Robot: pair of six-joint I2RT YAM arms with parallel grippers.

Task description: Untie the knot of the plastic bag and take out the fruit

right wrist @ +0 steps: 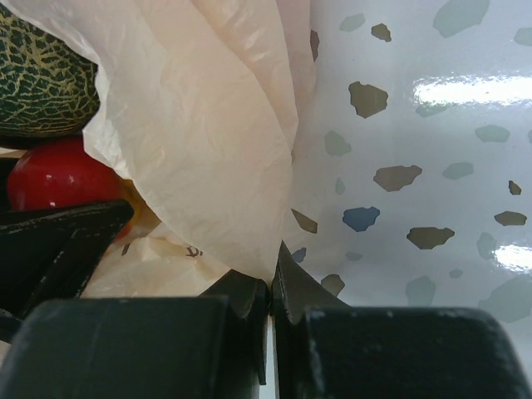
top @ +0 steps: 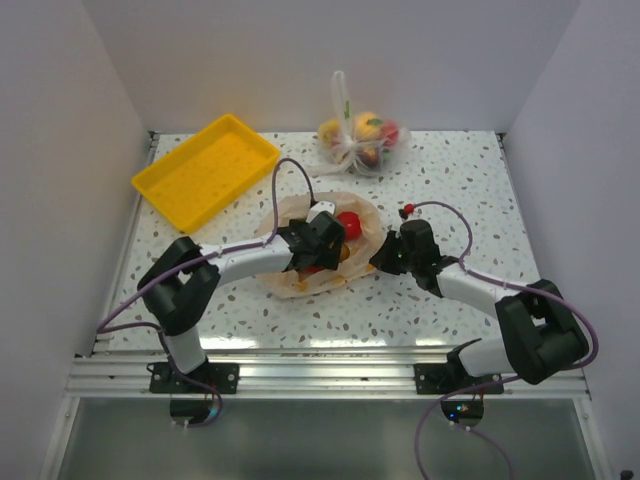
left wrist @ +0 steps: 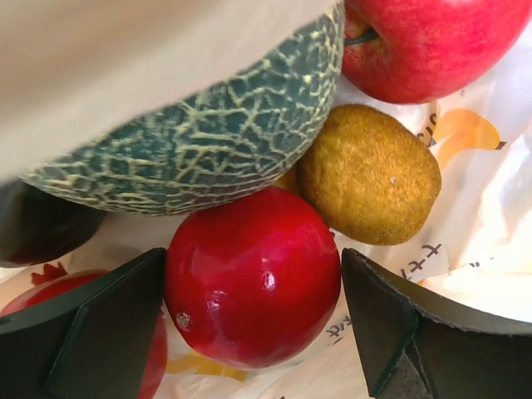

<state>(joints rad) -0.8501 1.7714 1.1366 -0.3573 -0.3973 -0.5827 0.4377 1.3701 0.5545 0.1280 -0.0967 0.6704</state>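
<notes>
The peach-orange plastic bag [top: 297, 213] lies open in the middle of the table, and no knot shows. My left gripper [top: 320, 243] reaches into it. Its open jaws closely straddle a red fruit [left wrist: 253, 278], with a thin gap on the right side. Around it lie the green netted fruit [left wrist: 208, 125], a brown one [left wrist: 370, 174], a red one [left wrist: 432, 41], another red one [left wrist: 33, 295] and a dark one [left wrist: 41, 224]. My right gripper [top: 384, 256] is shut on the bag's right edge [right wrist: 208, 125] and holds it up; its tips [right wrist: 273, 268] pinch the film.
A yellow tray [top: 205, 167] stands at the back left. A smaller clear bag of fruit [top: 362, 140] with a white knot sits at the back centre. White walls enclose the speckled table [top: 460, 190] on three sides.
</notes>
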